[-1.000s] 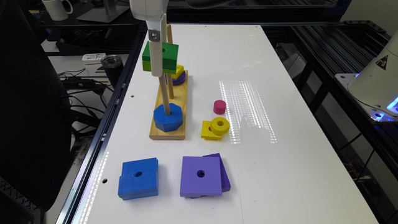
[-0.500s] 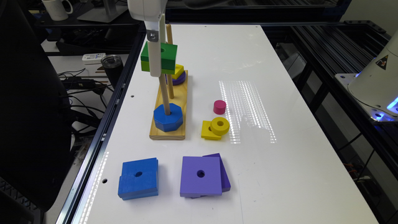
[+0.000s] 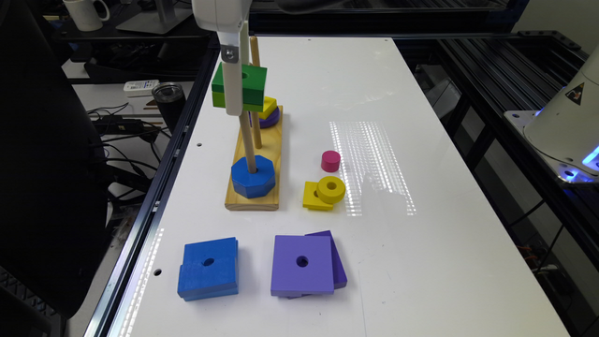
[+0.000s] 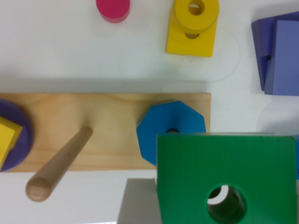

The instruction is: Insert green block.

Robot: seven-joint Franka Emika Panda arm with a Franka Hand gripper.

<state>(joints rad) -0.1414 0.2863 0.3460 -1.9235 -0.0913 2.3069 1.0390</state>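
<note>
My gripper (image 3: pixel 237 91) is shut on the green block (image 3: pixel 252 82), a thick square with a dark green layer over a lime one and a round centre hole (image 4: pixel 227 203). It hangs high above the wooden peg base (image 3: pixel 252 199), by the top of the near peg (image 3: pixel 248 145), which carries the blue octagon (image 3: pixel 253 176). In the wrist view the green block (image 4: pixel 201 163) covers part of the blue octagon (image 4: pixel 161 128) and hides that peg. One grey finger (image 4: pixel 138 205) shows beside the block. Whether the peg has entered the hole I cannot tell.
The middle peg (image 4: pixel 58 165) stands bare. A purple disc (image 3: pixel 271 119) under a small yellow square sits on the far peg. Beside the base lie a pink cylinder (image 3: pixel 330 160) and a yellow ring on a yellow square (image 3: pixel 324 192). Blue squares (image 3: pixel 208 267) and purple squares (image 3: pixel 304 264) lie near the front.
The gripper and the green block have drifted very slightly toward the exterior view's left; everything else stays put.
</note>
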